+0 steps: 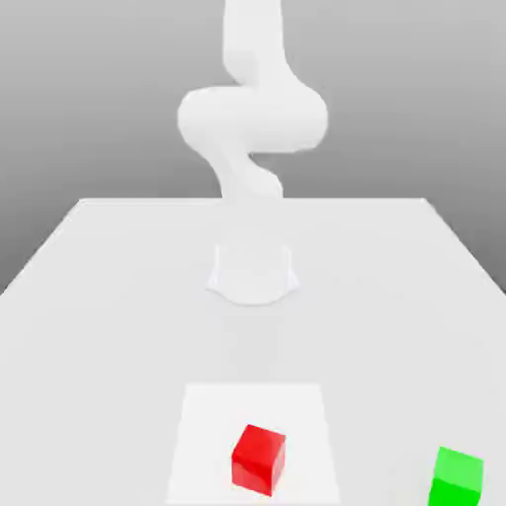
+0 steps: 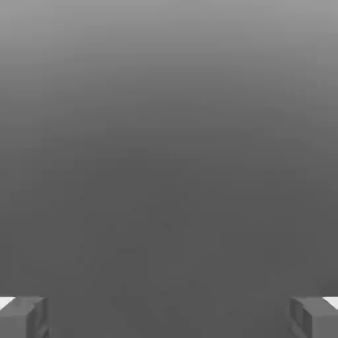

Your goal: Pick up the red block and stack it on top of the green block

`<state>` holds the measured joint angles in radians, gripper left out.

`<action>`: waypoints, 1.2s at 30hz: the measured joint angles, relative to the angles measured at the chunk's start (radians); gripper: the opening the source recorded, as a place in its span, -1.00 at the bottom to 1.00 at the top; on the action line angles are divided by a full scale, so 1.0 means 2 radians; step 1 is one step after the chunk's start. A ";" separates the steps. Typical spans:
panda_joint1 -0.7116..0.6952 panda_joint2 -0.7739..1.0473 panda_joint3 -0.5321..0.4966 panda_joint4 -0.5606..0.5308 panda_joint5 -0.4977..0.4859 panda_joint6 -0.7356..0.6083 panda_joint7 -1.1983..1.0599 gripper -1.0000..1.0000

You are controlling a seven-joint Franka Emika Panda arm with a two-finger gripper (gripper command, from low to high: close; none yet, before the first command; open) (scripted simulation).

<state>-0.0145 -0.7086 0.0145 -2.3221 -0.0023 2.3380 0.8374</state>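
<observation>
A red block (image 1: pixel 259 460) rests on a paler square patch of the white table (image 1: pixel 119 296), near the front edge. The green block (image 1: pixel 458 477) sits on the table to the exterior view's right of the red one, a clear gap between them. The white arm (image 1: pixel 252 119) rises from its round base at the table's middle and goes up out of the frame. In the hand view my gripper (image 2: pixel 169 317) stands open, its two grey fingertips (image 2: pixel 26 317) wide apart with nothing between them, against a plain grey background.
The arm's round base (image 1: pixel 253 275) stands mid-table behind the blocks. The table's far edge (image 1: pixel 253 201) runs across behind the base.
</observation>
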 joint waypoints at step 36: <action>-0.021 0.530 0.023 -0.093 -0.035 0.260 0.199 -1.00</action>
<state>-0.0567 0.3504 0.0597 -2.5079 -0.0730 2.8583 1.2355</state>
